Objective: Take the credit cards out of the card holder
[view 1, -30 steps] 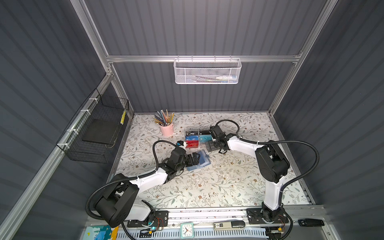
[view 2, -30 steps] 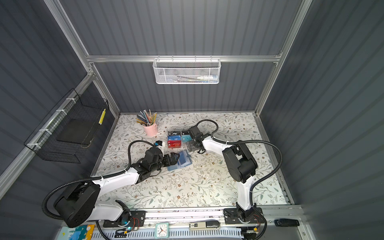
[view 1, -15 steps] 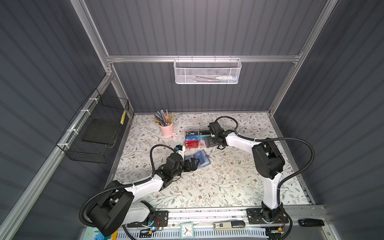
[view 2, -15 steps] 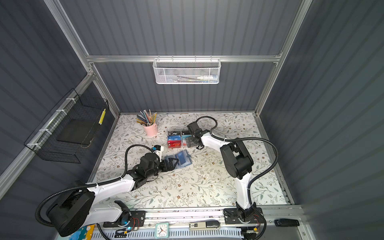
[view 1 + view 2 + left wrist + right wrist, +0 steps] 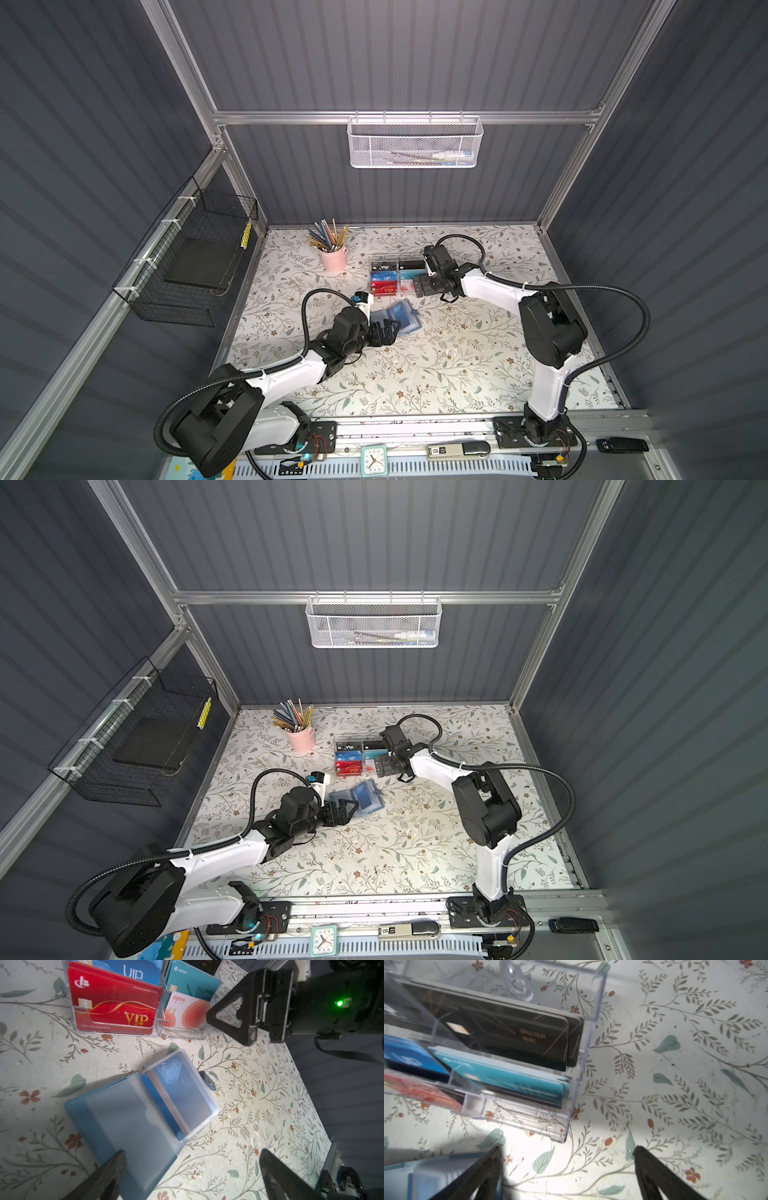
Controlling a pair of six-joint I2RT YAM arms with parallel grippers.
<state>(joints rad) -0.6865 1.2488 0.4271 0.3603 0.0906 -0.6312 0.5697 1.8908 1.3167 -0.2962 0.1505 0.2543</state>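
While close to the open card holder (image 5: 116,1118), had the left gripper (image 5: 192,1152) wide and empty. Had the right gripper (image 5: 566,1148) wide too, by the clear rack (image 5: 583,1064).

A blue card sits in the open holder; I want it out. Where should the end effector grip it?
Probably take the blue card by its long edge beside the card holder fold, from above: it lies flat, sleeved, and the notch of the neighbouring sleeve faces that fold.
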